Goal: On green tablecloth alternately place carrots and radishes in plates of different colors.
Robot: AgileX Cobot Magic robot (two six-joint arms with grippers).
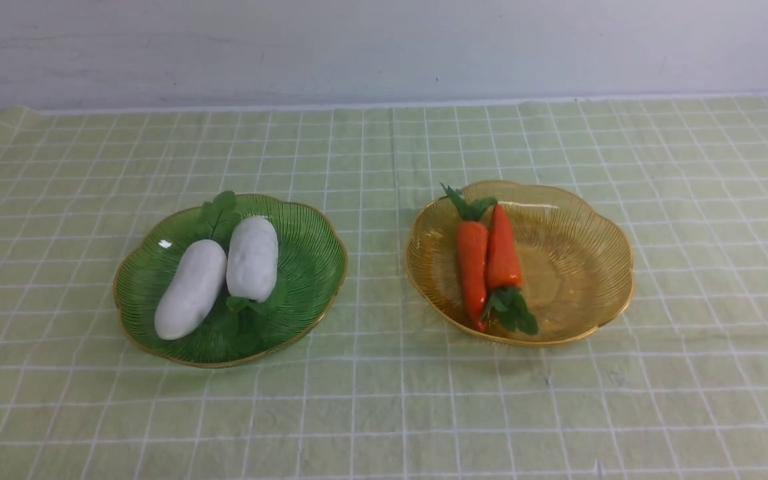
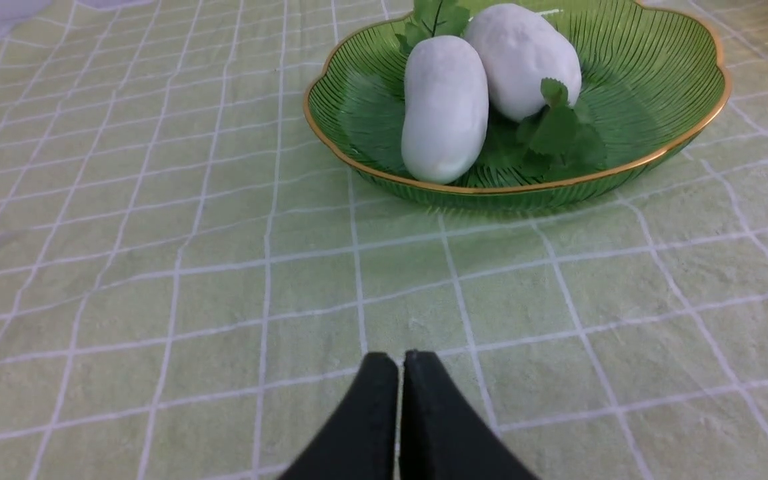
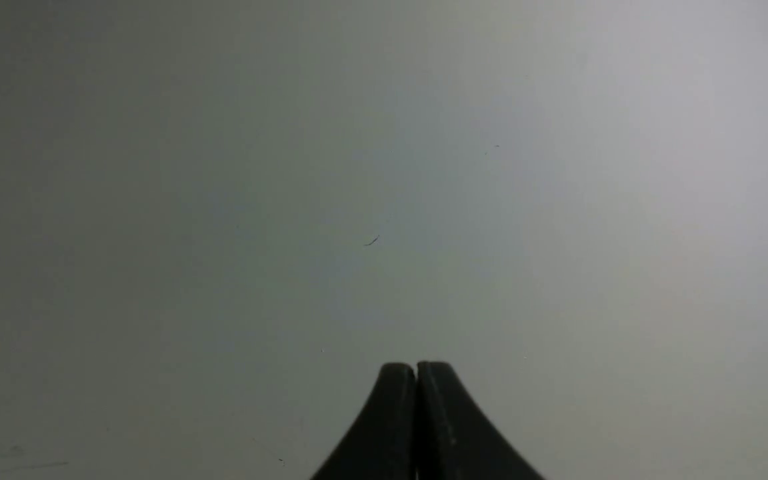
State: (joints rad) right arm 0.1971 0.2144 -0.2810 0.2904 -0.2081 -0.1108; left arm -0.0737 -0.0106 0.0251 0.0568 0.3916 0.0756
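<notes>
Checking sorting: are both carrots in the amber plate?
Yes: both carrots lie side by side inside the amber plate.

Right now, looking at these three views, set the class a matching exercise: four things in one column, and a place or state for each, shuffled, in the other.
Column one:
1. radishes
2. carrots
3. left gripper
4. right gripper

Column two:
A. shut, facing a blank grey surface
B. in the green plate
C. shut, above the green tablecloth
D. in the amber plate

Pairs: 1-B, 2-D, 3-C, 4-A
</notes>
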